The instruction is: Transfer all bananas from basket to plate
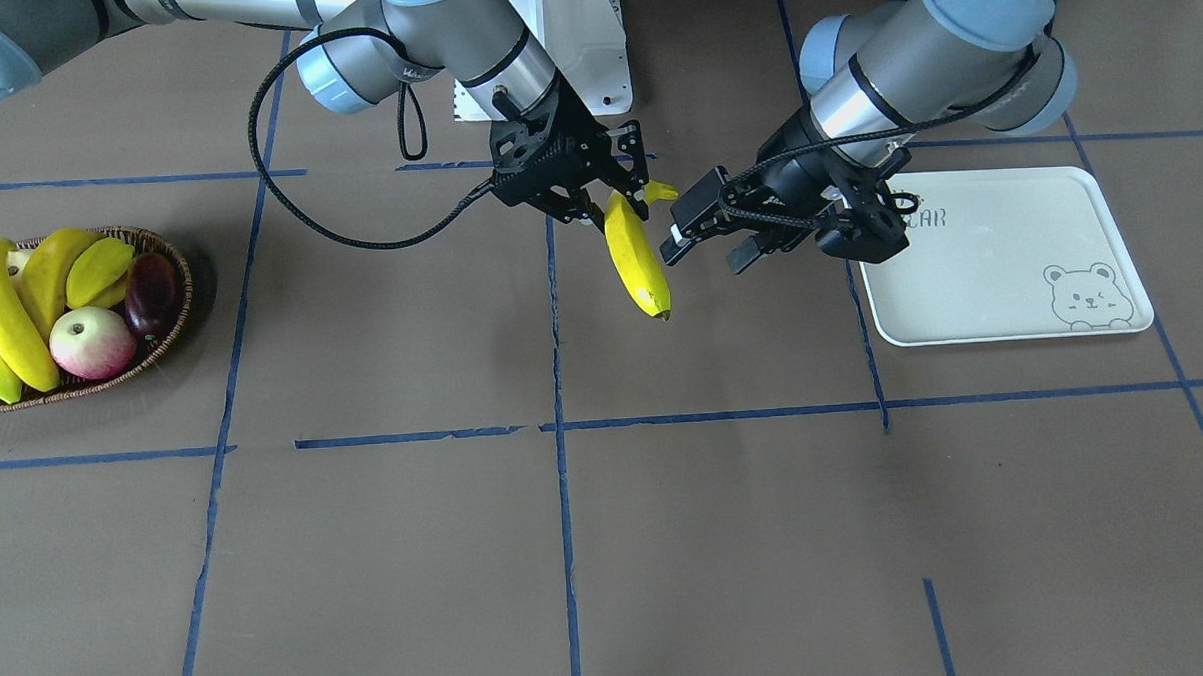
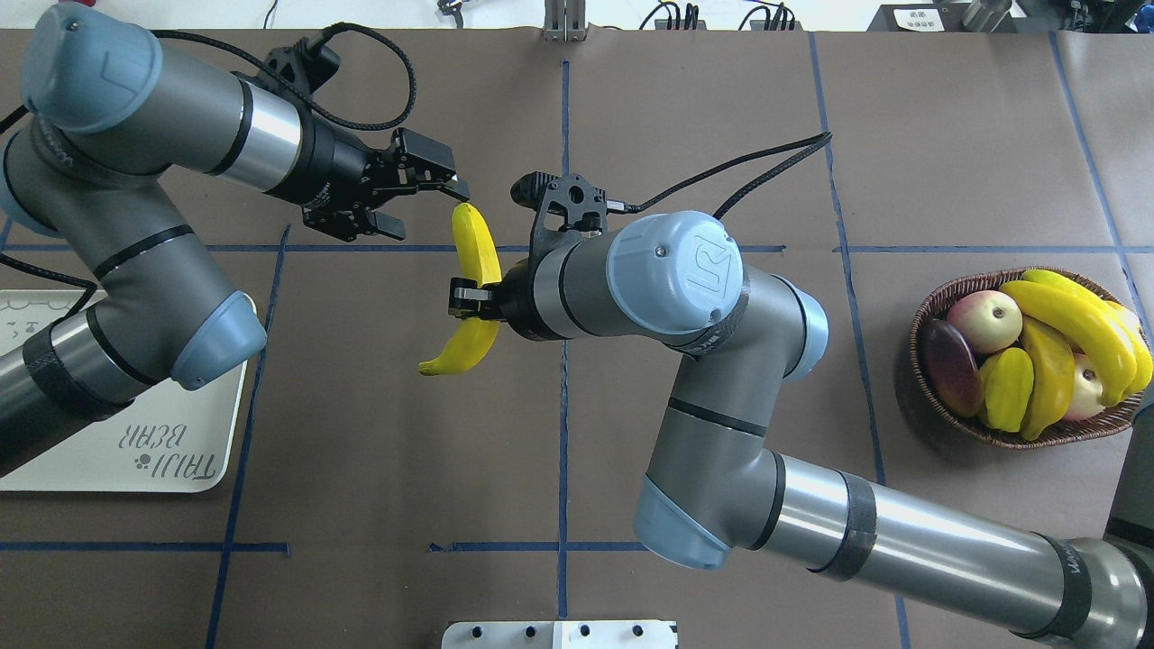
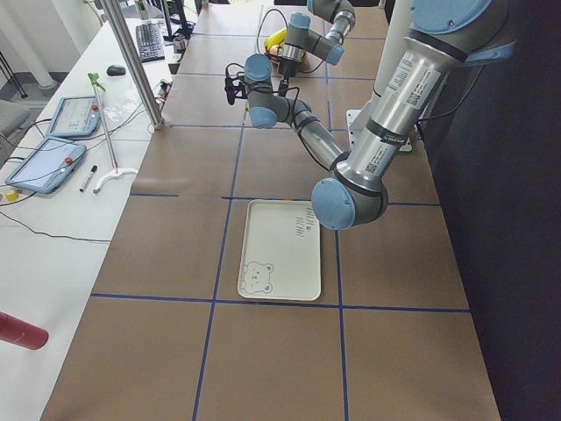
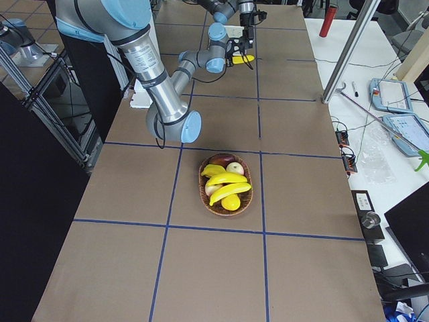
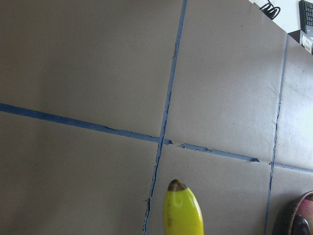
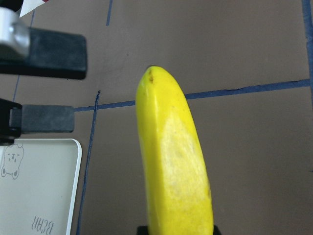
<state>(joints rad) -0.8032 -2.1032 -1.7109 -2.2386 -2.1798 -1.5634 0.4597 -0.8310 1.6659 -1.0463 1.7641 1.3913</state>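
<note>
Over the middle of the table (image 1: 589,539), well apart from both the plate (image 1: 999,264) and the basket (image 2: 1019,437), your right gripper (image 2: 476,302) is clamped across one banana (image 2: 478,252), holding it in the air. The left gripper (image 1: 706,257) sits just beside the end that points away from the robot, fingers apart and not yet around it. I'd judge timing to be the danger: release the right side before the left has closed and the banana drops to the table. A pinch on the narrow end alone could let the smooth, curved fruit swing or slip. The plate is partly covered by the left arm (image 2: 135,225) and cut off in the overhead view. The right fingers show, closed on the banana, but the other bananas (image 2: 1073,324) overlap, so their count is unsure.
</note>
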